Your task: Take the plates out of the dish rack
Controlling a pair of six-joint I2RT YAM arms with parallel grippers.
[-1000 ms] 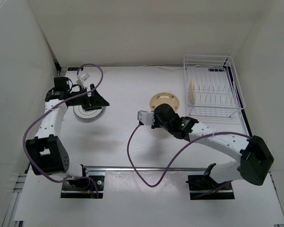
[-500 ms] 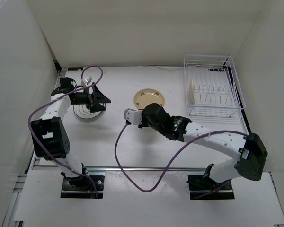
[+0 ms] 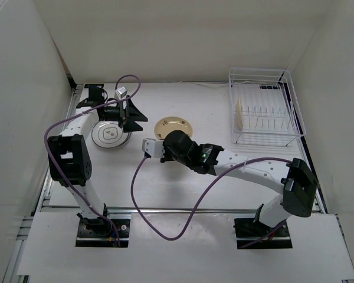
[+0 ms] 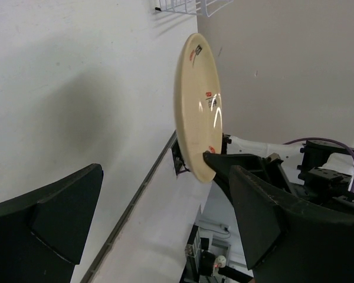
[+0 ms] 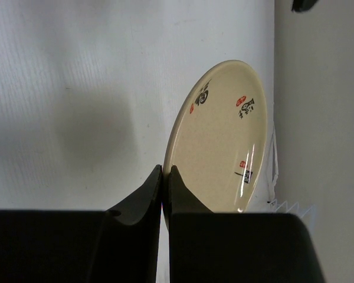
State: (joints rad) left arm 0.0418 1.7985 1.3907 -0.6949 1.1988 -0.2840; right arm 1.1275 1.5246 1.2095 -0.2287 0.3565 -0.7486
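Note:
My right gripper is shut on the rim of a beige plate with small red and dark marks and holds it above the table's middle. In the right wrist view the fingers pinch its lower edge. My left gripper is open and empty, just left of that plate, which stands between its spread fingers in the left wrist view. A white plate with a dark rim lies on the table at the left. One pale plate stands on edge in the white wire dish rack.
The rack stands at the back right against the right wall; its corner shows in the left wrist view and the right wrist view. White walls close in the left, back and right. Purple cables loop over both arms.
My right arm has carried the beige plate leftward from the middle of the table. My left gripper has moved right, toward the beige plate.

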